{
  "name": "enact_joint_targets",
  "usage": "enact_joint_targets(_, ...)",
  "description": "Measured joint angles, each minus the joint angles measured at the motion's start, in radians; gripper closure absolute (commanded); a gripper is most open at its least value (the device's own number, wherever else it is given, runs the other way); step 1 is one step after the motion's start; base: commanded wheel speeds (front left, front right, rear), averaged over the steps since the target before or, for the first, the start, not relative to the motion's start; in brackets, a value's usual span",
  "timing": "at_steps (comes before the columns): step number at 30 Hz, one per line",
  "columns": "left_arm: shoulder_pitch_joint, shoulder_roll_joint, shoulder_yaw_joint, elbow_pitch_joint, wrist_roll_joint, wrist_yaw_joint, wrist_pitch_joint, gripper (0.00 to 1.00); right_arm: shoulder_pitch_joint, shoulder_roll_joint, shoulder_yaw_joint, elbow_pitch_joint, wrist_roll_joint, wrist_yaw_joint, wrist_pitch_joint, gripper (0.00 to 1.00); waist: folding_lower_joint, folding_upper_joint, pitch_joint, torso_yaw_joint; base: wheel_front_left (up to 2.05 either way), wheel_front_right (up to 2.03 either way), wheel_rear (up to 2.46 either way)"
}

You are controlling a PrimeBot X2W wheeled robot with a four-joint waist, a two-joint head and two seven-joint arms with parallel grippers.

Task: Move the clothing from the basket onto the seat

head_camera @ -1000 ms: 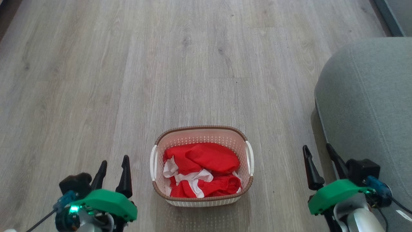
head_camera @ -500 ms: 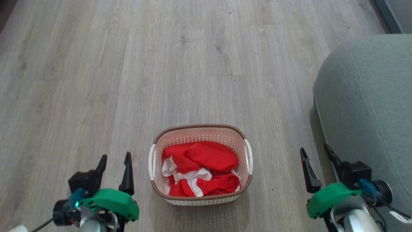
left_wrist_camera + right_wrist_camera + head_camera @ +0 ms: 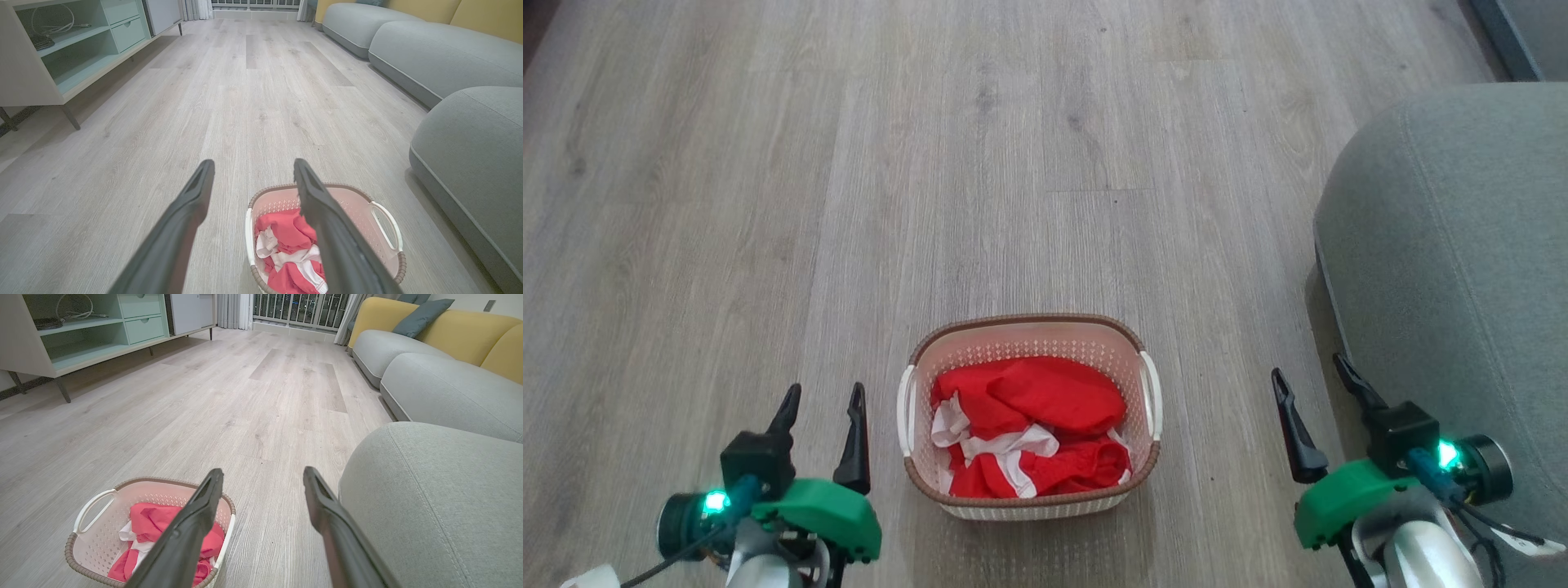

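The cream basket with a brown rim stands on the wooden floor, low in the middle of the head view. Crumpled red clothing with white trim fills it, also in the left wrist view and right wrist view. The grey seat lies at the right. My left gripper hovers open just left of the basket, holding nothing. My right gripper is open between the basket and the seat, its fingers empty.
More grey sofa cushions with yellow backrests run along the right. A pale green low cabinet on thin legs lines the far left wall. Open wooden floor stretches ahead of the basket.
Both grippers have edged inward and forward a little; the left wrist has rotated. The head camera has shifted slightly. The basket and clothing have not moved.
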Motion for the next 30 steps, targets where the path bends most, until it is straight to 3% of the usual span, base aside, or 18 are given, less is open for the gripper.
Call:
enact_joint_targets(17, -0.009, 0.0, -0.018, -0.001, -0.002, 0.001, 0.0, 0.0, -0.007, 0.001, -0.013, -0.002, 0.002, 0.0, 0.0, 0.0, 0.0, 0.0, 0.04, 0.0, 0.0, 0.0, 0.0)
enact_joint_targets(25, -0.204, 0.0, -0.087, -0.003, -0.004, -0.018, 0.0, 0.0, -0.152, 0.001, -0.067, -0.073, 0.034, 0.0, -0.002, 0.0, 0.0001, 0.0, 0.205, -0.007, 0.0, 0.0, 0.0)
enact_joint_targets(30, -0.417, -0.001, -0.199, 0.141, 0.026, -0.042, 0.0, 0.0, -0.283, 0.001, -0.105, -0.133, 0.038, 0.0, -0.002, 0.0, 0.0003, 0.0, 0.366, -0.011, 0.0, 0.0, 0.0)
